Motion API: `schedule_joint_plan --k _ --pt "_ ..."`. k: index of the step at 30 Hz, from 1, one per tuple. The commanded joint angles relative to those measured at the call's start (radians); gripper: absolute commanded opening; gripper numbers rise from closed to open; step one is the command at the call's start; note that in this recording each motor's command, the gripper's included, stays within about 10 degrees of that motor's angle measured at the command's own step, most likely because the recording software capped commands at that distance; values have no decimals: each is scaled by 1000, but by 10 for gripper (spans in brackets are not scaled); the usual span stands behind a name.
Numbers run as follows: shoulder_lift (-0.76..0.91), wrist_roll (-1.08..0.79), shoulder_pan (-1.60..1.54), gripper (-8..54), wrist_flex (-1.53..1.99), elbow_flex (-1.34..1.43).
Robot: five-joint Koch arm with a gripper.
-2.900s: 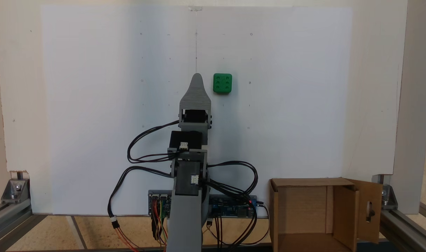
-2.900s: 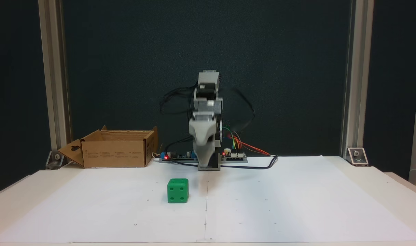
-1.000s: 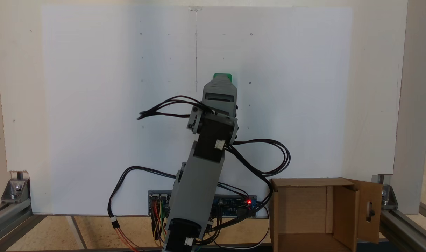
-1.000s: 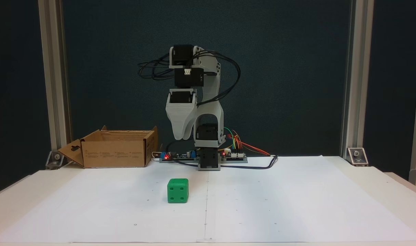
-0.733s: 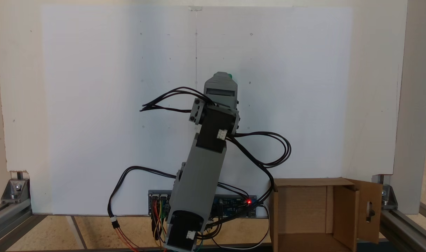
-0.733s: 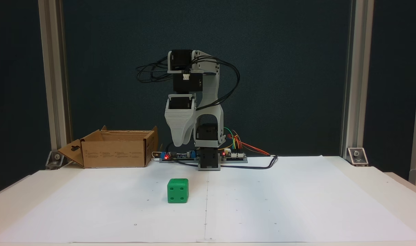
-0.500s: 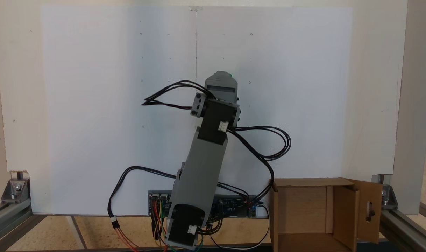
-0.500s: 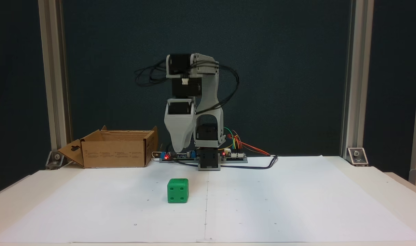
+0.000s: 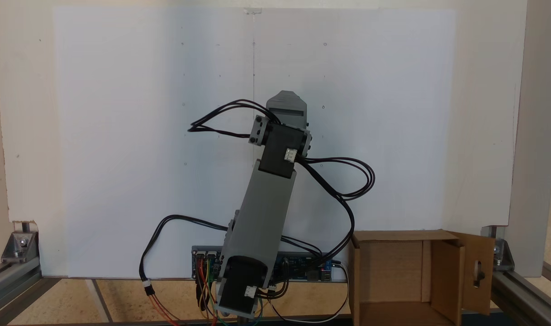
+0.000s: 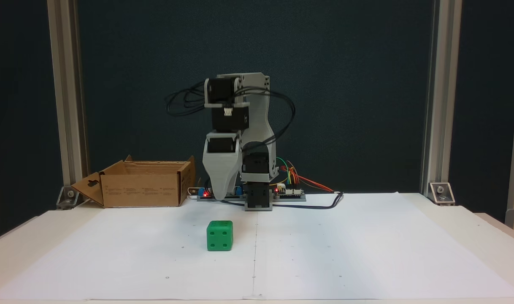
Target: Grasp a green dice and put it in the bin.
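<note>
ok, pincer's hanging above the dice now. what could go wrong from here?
1. Pincer points down above the green dice, but the jaws lie one behind the other, so their opening can't be judged; if too narrow, a tip may land on the dice and shove it.
2. From the other side the arm hides the dice, so alignment can't be checked there.
3. The loose cables loop toward the bin; they might snag its near edge during the carry.
</note>
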Motion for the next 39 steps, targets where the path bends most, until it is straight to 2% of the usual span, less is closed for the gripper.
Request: schedule_joint_plan --k 1,39 --pt "2 -48 -9 443 -64 0" --pt "-114 -51 -31 439 -333 147"
